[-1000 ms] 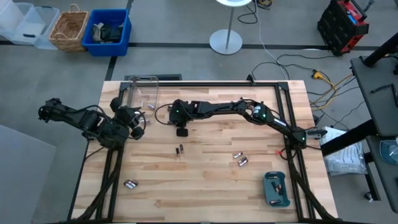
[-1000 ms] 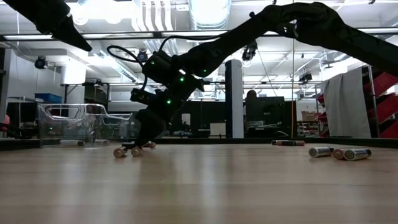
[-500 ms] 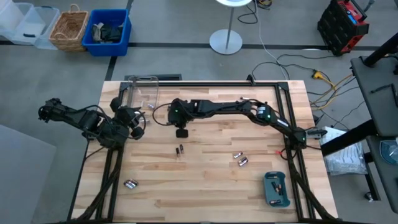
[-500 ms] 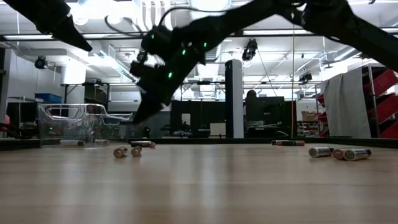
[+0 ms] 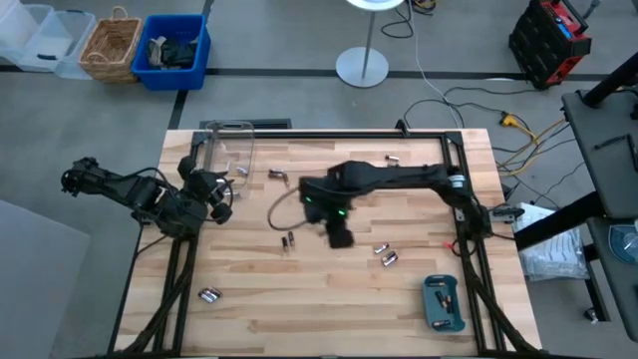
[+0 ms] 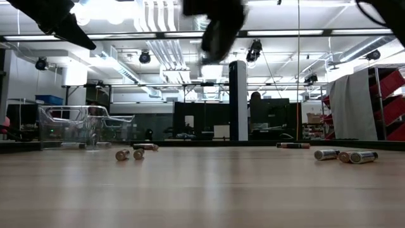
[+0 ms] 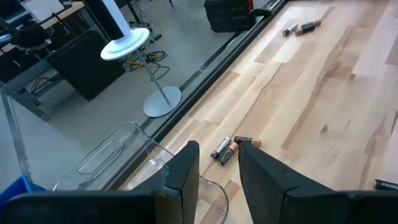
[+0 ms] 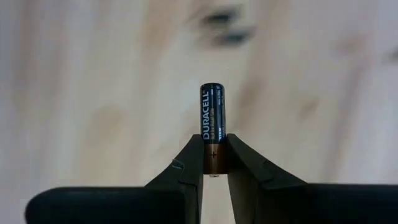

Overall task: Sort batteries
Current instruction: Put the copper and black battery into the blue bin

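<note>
Right gripper (image 5: 339,237), mid-frame in the high view, hangs above the wooden table (image 5: 299,299), seemingly mid-transfer. The right wrist view shows its fingertips (image 8: 193,163) clamping a black-and-copper cylindrical battery (image 8: 212,130). Next likely: the teal rectangular tray (image 5: 444,303), lower right.

Tabletop (image 5: 329,289): pale wood planks, visible grain, smooth, low sheen in low view.
Battery (image 8: 212,127) between jaws of right gripper (image 8: 212,163): glossy black wrap, coppery band at base, printed label.
Right gripper fingers (image 8: 186,165): matt black, smooth.
Loose batteries (image 6: 345,155): bright metal caps.
Clear box (image 5: 227,148): transparent glossy plastic.
Tray (image 5: 443,303): teal plastic, matt.
Basket (image 5: 110,45): woven wicker, rough.
Bin (image 5: 177,50): blue plastic.
</note>
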`<action>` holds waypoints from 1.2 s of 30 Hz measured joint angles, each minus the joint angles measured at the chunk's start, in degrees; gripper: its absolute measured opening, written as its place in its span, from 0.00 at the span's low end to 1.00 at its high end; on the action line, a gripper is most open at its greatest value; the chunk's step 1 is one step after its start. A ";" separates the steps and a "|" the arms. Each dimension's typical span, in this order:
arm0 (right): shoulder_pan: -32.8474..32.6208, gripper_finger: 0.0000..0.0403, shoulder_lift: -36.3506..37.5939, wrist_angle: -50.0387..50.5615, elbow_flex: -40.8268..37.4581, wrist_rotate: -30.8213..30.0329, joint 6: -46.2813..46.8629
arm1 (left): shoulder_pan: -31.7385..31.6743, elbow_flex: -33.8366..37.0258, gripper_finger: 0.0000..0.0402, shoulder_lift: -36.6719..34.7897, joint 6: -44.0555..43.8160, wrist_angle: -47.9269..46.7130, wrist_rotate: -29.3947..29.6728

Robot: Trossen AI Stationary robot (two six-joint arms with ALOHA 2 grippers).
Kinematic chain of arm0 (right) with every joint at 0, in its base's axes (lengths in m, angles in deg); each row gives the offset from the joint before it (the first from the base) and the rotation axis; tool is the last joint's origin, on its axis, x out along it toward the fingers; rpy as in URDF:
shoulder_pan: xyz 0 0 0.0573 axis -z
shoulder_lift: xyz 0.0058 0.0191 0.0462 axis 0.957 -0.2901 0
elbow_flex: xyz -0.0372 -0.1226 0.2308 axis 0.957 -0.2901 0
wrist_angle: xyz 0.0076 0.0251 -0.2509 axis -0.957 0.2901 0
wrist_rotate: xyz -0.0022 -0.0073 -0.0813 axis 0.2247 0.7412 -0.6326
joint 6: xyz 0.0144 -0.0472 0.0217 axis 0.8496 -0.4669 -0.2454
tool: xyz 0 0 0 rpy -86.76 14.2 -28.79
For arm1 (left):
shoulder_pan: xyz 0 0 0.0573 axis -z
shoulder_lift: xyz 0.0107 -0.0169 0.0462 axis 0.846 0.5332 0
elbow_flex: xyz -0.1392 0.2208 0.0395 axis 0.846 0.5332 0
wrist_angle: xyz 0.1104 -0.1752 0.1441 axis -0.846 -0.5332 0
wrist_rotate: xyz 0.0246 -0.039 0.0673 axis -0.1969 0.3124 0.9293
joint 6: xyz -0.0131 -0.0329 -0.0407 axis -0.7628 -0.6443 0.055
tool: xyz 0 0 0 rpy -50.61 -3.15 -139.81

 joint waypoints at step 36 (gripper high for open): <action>-48.23 0.09 43.28 -4.86 -54.10 -2.90 94.18 | 0.00 -0.09 0.23 -0.07 11.05 11.65 3.74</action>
